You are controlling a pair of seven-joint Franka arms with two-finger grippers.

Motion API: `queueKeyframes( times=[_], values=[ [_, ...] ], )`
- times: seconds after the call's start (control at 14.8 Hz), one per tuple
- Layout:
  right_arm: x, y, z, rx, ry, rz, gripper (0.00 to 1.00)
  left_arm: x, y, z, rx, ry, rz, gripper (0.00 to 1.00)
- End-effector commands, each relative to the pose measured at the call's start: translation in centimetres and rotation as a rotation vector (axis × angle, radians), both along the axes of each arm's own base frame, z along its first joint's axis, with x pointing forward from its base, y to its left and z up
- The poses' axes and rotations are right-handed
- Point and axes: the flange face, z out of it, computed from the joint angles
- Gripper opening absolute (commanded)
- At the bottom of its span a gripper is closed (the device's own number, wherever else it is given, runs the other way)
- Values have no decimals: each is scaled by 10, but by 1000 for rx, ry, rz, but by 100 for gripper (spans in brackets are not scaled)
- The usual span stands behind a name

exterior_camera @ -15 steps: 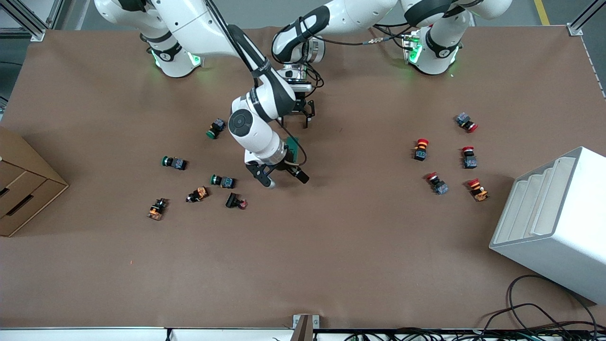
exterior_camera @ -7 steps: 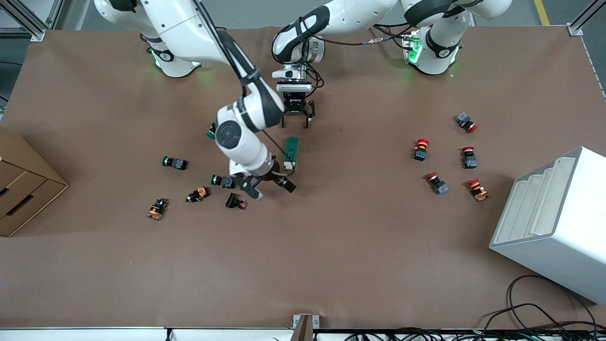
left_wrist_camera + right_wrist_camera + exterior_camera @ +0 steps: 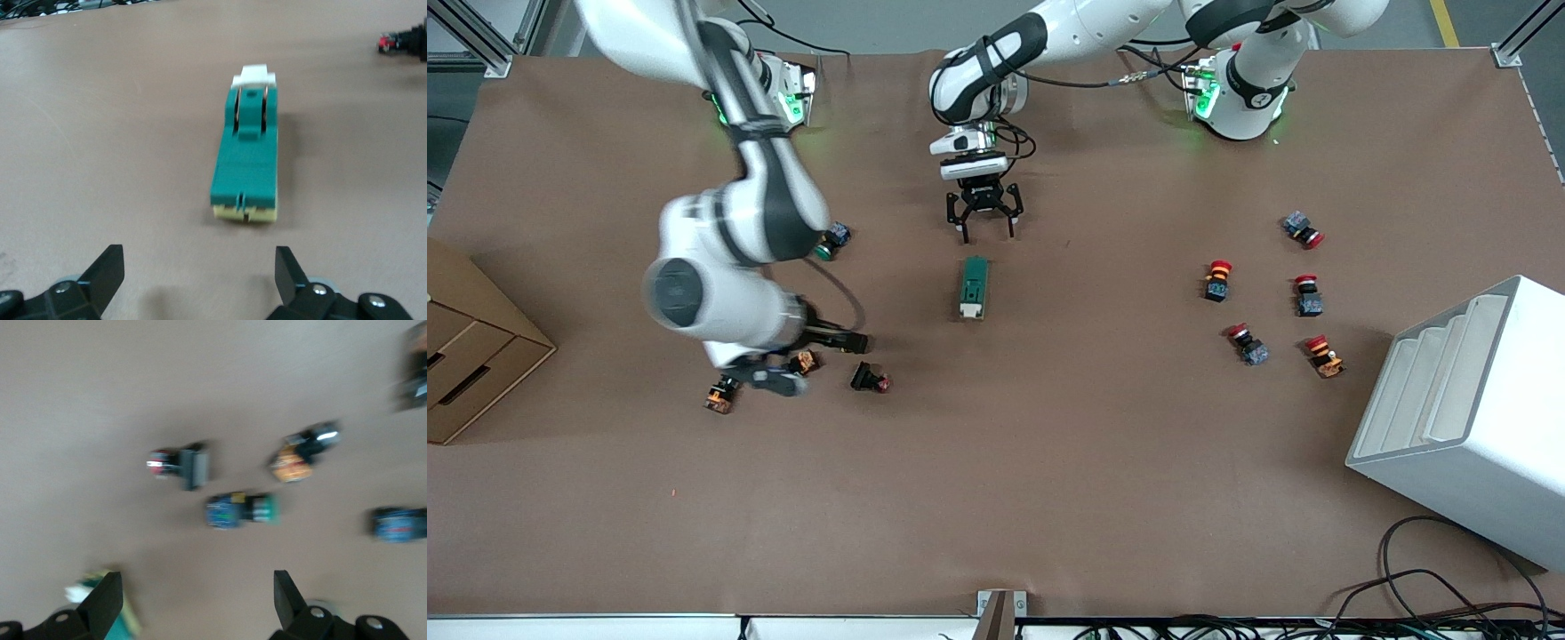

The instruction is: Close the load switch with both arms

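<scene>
The load switch (image 3: pixel 973 287) lies flat on the brown table near its middle, dark green with a white lever end; it also shows in the left wrist view (image 3: pixel 247 160). My left gripper (image 3: pixel 985 233) is open and empty, low over the table just short of the switch's green end, seen too in its own view (image 3: pixel 200 273). My right gripper (image 3: pixel 814 363) is open and empty over the cluster of push-buttons toward the right arm's end, apart from the switch. In the right wrist view the gripper (image 3: pixel 197 607) looks down on those buttons, with the switch's corner (image 3: pixel 113 620) at the edge.
Below the right gripper lie a black red-tipped button (image 3: pixel 870 379), an orange one (image 3: pixel 805 362) and a green-capped one (image 3: pixel 240 510). Another green-capped button (image 3: pixel 831 240) lies nearby. Red-capped buttons (image 3: pixel 1216 280) lie toward the left arm's end. A cardboard box (image 3: pixel 471 347) and a white rack (image 3: pixel 1467 418) stand at the table's ends.
My right arm has swung away from the load switch toward its own end of the table, leaving the switch uncovered. The left gripper has shifted only slightly.
</scene>
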Motion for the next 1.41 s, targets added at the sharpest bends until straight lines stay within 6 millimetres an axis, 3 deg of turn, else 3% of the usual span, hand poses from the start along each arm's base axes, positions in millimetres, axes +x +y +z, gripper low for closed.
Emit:
queueKeyframes(
  times=[0.0, 0.13, 0.47, 0.54, 0.67, 0.88, 1.01, 1.35],
  values=[
    [2, -41, 45, -114, 30, 138, 100, 13, -21, 44, -4, 23, 50, 100],
    [13, -77, 79, -139, 52, 122, 100, 28, -34, 70, 4, 69, 78, 100],
    [20, -164, 129, -55, 44, 233, 100, 67, -57, 130, 16, 213, 198, 100],
    [17, -178, 139, -61, 28, 277, 100, 80, -58, 145, 26, 224, 216, 100],
    [11, -199, 159, -76, 1, 290, 100, 125, -51, 179, 18, 272, 260, 100],
    [-5, -209, 181, -89, 26, 298, 100, 199, -15, 217, -18, 344, 351, 100],
    [-16, -204, 201, -91, 9, 305, 100, 237, 14, 228, -71, 424, 458, 100],
    [-23, -200, 211, -88, 11, 309, 100, 328, 106, 298, -84, 478, 486, 100]
  ],
)
